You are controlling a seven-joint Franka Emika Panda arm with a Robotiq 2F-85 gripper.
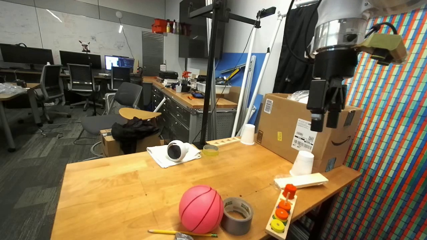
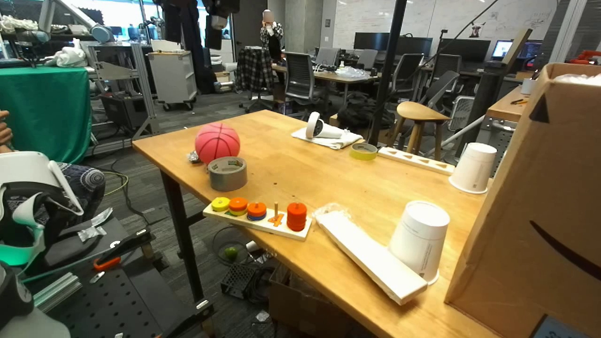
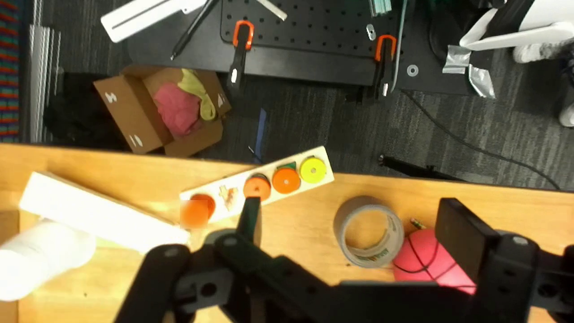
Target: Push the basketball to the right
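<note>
The basketball is a pinkish-red ball with dark seams. It rests on the wooden table near one edge in both exterior views [image 1: 201, 209] [image 2: 218, 143]. In the wrist view the basketball [image 3: 423, 258] is at lower right, partly hidden by a finger and the gripper body. The grey tape roll [image 1: 236, 226] stands close beside it; I cannot tell if they touch. The tape roll also shows in the wrist view [image 3: 343, 220], between the fingers. My gripper [image 1: 324, 125] hangs high above the table, well apart from the ball. Its fingers [image 3: 350, 204] are spread wide with nothing between them.
A ring-stacking toy [image 2: 291, 230] lies near the tape roll at the table edge. A white block [image 1: 302, 180], two white cups [image 1: 248, 134] [image 1: 303, 163] and a big cardboard box [image 1: 283, 120] stand further along. A pencil [image 1: 166, 231] lies by the ball. A white device [image 1: 181, 150] sits on a cloth.
</note>
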